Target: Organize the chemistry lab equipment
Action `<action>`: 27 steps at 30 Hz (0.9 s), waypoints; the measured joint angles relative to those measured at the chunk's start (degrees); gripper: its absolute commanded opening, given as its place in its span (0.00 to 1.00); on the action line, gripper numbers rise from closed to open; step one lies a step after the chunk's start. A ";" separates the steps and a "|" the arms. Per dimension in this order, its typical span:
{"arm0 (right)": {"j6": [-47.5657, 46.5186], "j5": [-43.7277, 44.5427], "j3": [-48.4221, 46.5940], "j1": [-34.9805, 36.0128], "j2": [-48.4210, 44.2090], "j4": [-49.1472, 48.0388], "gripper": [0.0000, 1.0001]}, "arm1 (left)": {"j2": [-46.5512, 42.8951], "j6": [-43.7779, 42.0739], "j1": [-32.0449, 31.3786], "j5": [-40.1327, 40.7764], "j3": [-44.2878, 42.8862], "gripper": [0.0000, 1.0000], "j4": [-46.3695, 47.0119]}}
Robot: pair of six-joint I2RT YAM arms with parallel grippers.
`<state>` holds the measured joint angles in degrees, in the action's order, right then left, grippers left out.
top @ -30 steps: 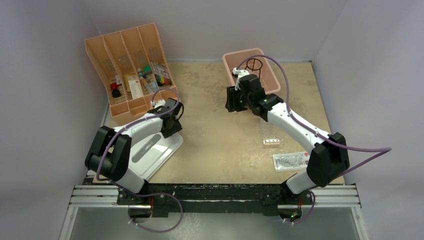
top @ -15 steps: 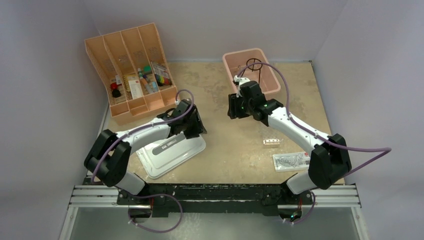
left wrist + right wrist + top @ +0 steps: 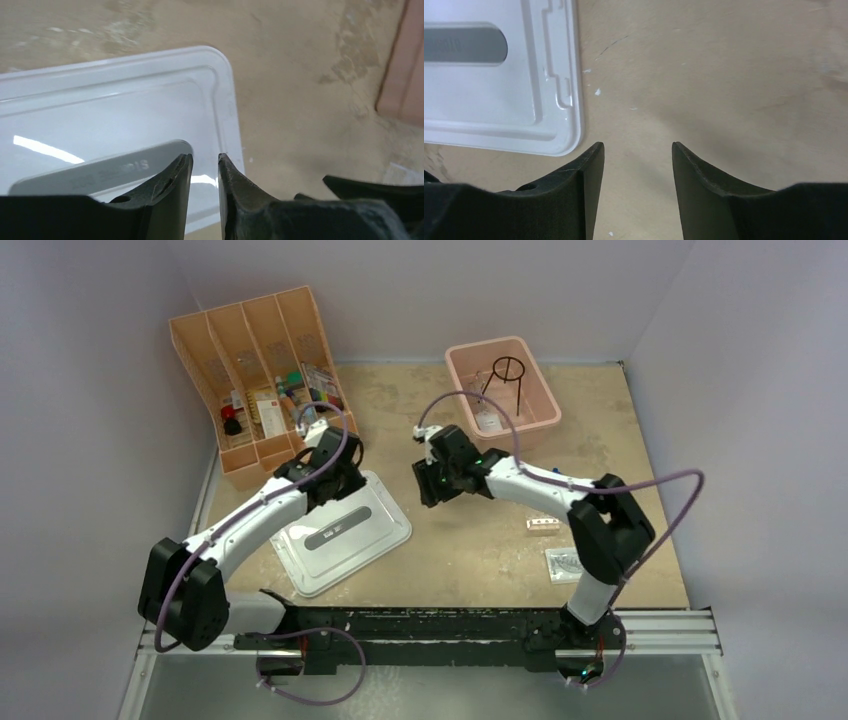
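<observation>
Your left end effector [image 3: 205, 157] hangs over the white lid [image 3: 375, 525], close to its rounded far corner. Its jaws stand only a narrow slit apart with nothing between them. Whether the tips touch the plastic, you cannot tell from the wrist view. The lid lies flat on the surface [image 3: 470, 550], its gray label strip facing up.

Your right end effector [image 3: 637, 145] is released, jaws wide apart over bare surface and holding nothing. It sits just beside the lid's edge, apart from it.

The black wire ring tripod [image 3: 508, 373] stands upright inside the pink tub [image 3: 543, 380] at the far side. A clear item beside it in the tub may be the glass flask [image 3: 487, 418]. The clear well rack [image 3: 543, 525] lies on the surface near your right arm. A clear packet [image 3: 562, 562] lies just nearer than the rack, partly hidden behind that arm. The small loose items [image 3: 285, 400] sit in the compartments of the orange divided tray [image 3: 200, 350] at the far left.
</observation>
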<state>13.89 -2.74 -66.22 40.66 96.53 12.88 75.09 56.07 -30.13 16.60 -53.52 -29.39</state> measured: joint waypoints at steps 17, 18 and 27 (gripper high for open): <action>-2.73 0.76 -14.45 11.15 16.76 7.69 0.55 | -2.16 -0.79 8.70 7.80 0.00 0.32 -10.25; -2.91 1.03 -14.80 11.26 17.35 8.11 0.53 | -2.16 -0.85 8.83 7.89 0.00 0.33 -10.45; -2.08 9.81 -15.61 12.31 18.29 11.61 0.47 | -1.11 -3.52 9.86 6.95 0.22 0.43 -10.45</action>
<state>11.81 7.07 -81.82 52.97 114.83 24.49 73.97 52.56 -20.27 23.55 -53.30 -39.83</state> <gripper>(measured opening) 0.476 0.381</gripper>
